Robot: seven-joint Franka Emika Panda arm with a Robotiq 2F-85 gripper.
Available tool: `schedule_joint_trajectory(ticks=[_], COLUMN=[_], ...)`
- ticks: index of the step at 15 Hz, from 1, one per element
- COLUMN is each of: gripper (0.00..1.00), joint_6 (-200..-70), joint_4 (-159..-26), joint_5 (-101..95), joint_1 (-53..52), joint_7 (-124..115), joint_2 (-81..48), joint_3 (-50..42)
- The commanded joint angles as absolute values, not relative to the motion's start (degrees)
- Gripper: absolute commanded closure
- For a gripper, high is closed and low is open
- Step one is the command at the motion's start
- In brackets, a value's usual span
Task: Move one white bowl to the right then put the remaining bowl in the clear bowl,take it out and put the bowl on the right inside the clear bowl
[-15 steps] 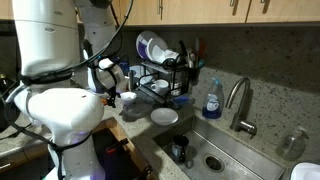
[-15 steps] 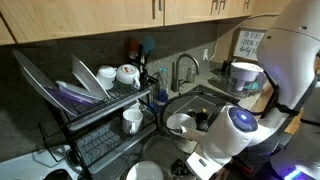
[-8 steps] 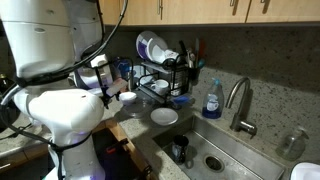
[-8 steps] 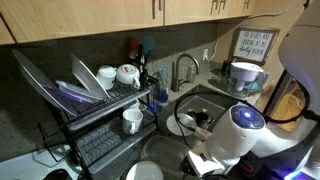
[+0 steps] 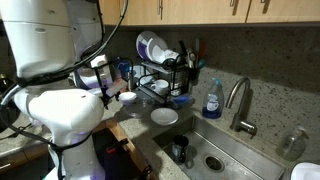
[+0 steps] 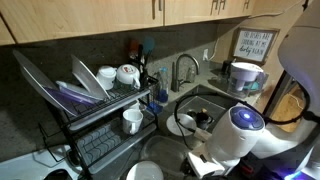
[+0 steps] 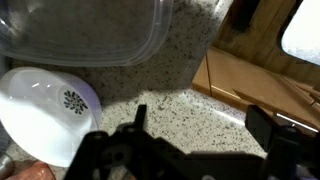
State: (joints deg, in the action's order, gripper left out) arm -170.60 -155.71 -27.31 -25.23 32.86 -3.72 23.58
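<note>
In the wrist view a clear bowl [image 7: 80, 30] sits at the top left on the speckled counter. A white bowl [image 7: 45, 110] with a dark mark inside lies just below it. My gripper [image 7: 200, 120] is open and empty, over bare counter to the right of that bowl. In an exterior view the gripper [image 5: 106, 82] hangs beside a white bowl [image 5: 127, 97]. A second white bowl [image 5: 164, 116] sits further right by the sink, and it also shows in an exterior view [image 6: 180, 123]. I can make out the clear bowl in the exterior views.
Wooden cabinet fronts lie below the counter edge at the right. A black dish rack [image 5: 165, 75] with plates and cups stands at the back. A blue soap bottle [image 5: 212, 100], a faucet [image 5: 238, 100] and the sink [image 5: 205, 150] are further right.
The arm shifted slightly between one second and half a second ago. It has stayed still since. The bowls have not moved.
</note>
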Motion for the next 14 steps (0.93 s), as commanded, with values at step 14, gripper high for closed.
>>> schedule_joint_trajectory(ticks=[14], gripper=[0.00], joint_6=[-172.61], joint_4=[-158.78], joint_5=[-32.22], joint_1=[-17.50], joint_7=[-1.89], joint_2=[13.68], joint_3=[22.04])
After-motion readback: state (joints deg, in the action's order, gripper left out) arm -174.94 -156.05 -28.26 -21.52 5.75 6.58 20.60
